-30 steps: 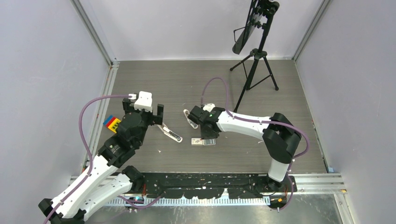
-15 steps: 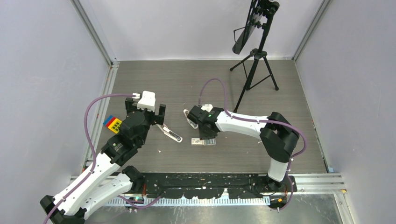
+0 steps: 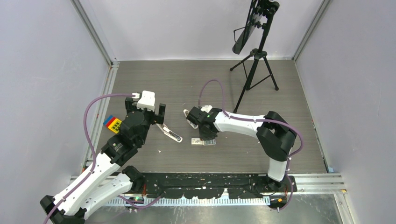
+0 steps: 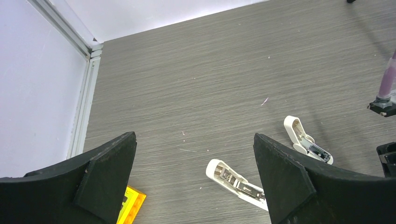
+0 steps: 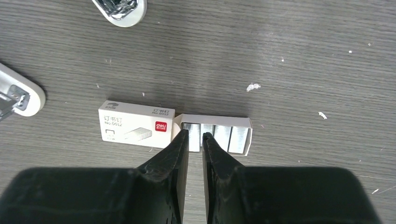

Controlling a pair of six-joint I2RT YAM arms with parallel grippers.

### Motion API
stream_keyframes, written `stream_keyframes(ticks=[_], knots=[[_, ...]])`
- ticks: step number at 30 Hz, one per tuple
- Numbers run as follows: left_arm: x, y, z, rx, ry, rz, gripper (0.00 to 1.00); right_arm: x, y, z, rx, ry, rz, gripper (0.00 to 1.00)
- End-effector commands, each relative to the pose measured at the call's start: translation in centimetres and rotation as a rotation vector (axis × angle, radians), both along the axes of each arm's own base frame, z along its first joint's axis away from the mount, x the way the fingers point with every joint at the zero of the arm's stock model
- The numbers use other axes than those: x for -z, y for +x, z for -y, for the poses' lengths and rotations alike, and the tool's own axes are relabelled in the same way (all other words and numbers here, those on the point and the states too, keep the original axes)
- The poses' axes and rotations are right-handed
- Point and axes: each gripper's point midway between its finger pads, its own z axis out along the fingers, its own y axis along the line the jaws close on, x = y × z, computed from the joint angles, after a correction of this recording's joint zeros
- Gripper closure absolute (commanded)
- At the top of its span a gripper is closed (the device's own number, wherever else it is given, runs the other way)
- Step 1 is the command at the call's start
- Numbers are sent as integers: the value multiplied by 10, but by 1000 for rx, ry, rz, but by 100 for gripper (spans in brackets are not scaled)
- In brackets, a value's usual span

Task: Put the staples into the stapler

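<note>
Right gripper [image 5: 195, 136] jaws are nearly shut at the staple strips, left gripper [image 4: 194, 136] jaws gaping, stapler [image 4: 236, 182] apparently lying unloaded.

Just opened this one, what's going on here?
The right gripper is down at the staples in the tray slid out of their white box. Its fingers are almost together at one strip, and whether it grips it is unclear. The left gripper hovers open above the stapler, which lies open on the table with a shorter stapler nearby.
</note>
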Motion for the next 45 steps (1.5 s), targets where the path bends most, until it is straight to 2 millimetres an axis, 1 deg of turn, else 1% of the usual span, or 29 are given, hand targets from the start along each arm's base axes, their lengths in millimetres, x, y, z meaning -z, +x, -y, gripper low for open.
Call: stream_keyframes(ticks=[1,6,15,25,37,40,41,45], knots=[[-12,2,-1,-8,-26,50,1,4,1,-4,-4,-5,4,77],[-12,2,0,-6,-27,51,1,7,0,-6,-10,-7,-9,77],[-12,2,1,1,-29,51,1,3,1,-9,-24,6,-9,74],[-13,1,1,3,-33,54,1,10,-2,-11,-28,11,-28,74],[-12,1,2,7,-32,52,1,17,-5,-3,-15,-13,-32,75],[-12,1,2,9,-33,52,1,15,-4,-3,-11,-12,-25,78],[-12,1,2,9,-33,53,1,14,-3,-3,-11,-9,-21,81],[-12,1,2,8,-33,53,1,3,-1,-3,-7,4,0,82]])
